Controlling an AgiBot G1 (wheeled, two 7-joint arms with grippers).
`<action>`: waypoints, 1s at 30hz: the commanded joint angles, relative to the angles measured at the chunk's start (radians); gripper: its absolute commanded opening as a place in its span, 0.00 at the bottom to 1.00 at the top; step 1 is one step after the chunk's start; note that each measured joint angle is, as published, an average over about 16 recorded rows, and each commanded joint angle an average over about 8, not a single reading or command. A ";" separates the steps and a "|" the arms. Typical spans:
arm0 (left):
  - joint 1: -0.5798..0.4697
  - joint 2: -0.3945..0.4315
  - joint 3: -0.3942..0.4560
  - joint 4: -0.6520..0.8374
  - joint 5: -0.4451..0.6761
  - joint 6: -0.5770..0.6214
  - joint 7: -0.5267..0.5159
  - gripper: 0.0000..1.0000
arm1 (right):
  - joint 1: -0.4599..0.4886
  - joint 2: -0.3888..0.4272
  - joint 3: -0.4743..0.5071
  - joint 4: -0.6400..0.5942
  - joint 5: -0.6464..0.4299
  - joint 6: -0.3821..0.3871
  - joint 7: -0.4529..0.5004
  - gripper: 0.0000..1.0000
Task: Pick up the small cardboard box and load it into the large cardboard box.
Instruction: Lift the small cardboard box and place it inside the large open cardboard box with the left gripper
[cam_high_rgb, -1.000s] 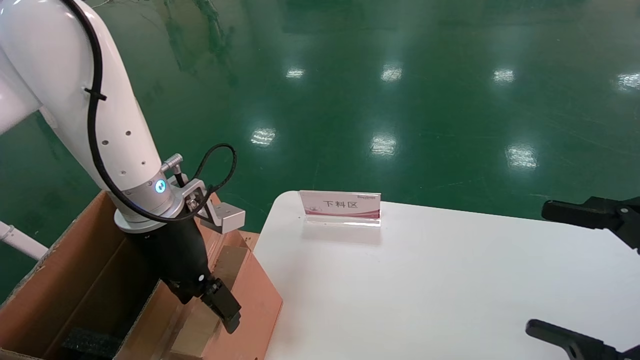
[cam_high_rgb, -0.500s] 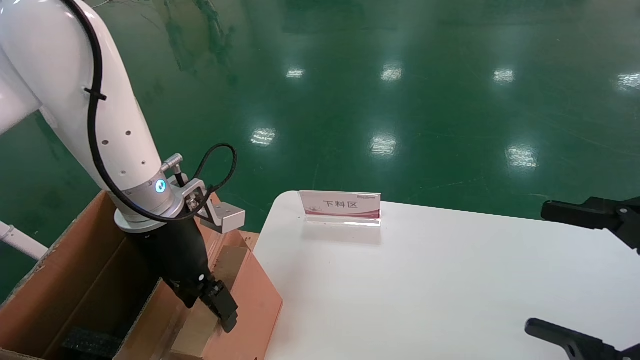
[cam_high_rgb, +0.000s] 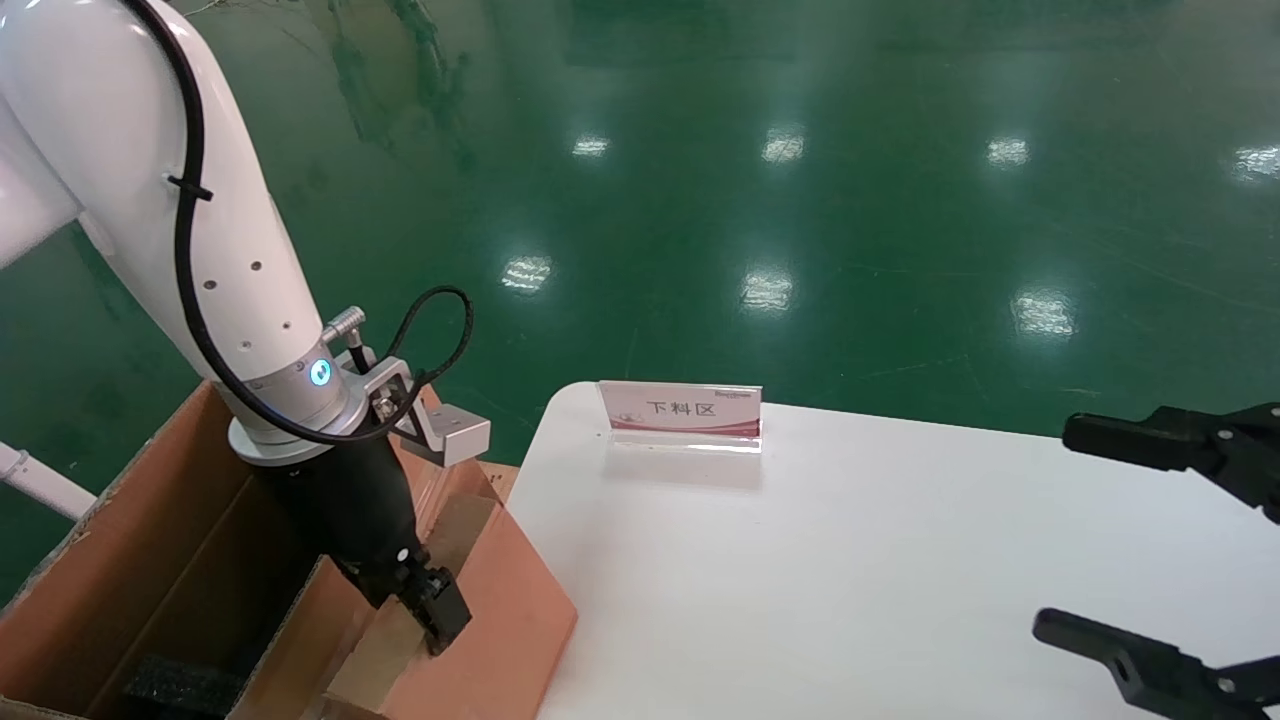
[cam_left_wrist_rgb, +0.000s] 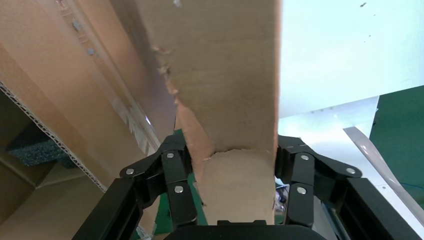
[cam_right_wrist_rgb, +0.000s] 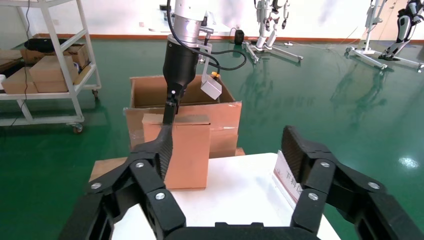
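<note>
The small cardboard box (cam_high_rgb: 470, 640) is clamped between the fingers of the left gripper (cam_high_rgb: 437, 618) and is held just beside the large cardboard box (cam_high_rgb: 150, 560), against its table-side wall, at the white table's (cam_high_rgb: 850, 560) edge. The right gripper (cam_high_rgb: 1150, 550) is held spread wide over the table, well apart from the carton.

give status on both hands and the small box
Left hand shut on small box, beside large box. Right hand open over table. Not loaded yet.
</note>
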 joint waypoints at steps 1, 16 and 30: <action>0.000 0.000 0.000 0.000 0.000 0.000 0.000 0.00 | 0.000 0.000 0.000 0.000 0.000 0.000 0.000 1.00; -0.074 -0.017 -0.028 -0.009 0.021 0.003 0.038 0.00 | 0.000 0.000 0.000 0.000 0.000 0.000 0.000 1.00; -0.428 -0.035 0.042 -0.067 0.082 0.005 0.151 0.00 | 0.000 0.000 0.000 0.000 0.000 0.000 0.000 1.00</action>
